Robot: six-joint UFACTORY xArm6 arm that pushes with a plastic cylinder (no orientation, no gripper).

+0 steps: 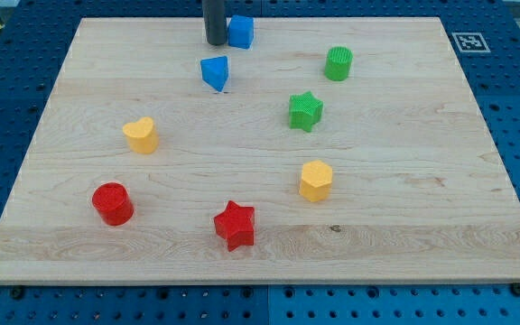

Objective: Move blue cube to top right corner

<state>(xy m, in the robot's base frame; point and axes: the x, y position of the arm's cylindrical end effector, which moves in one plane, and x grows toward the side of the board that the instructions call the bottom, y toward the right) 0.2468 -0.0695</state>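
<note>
1. Here, in the camera view, my tip [215, 41] stands near the top edge of the wooden board [260, 262], touching or just beside the left face of the blue cube [240, 31].
2. I have no pincer to spread or press together, only a bare rod, so nothing is pinched.
3. The cube sits top-centre, well apart from the top right corner, where a marker tag [469, 41] lies.
4. To push well, I judge I should stay square behind the cube's left face and drive straight rightward, above the green cylinder [338, 63] and clear of the blue wedge-like block [215, 72].
</note>
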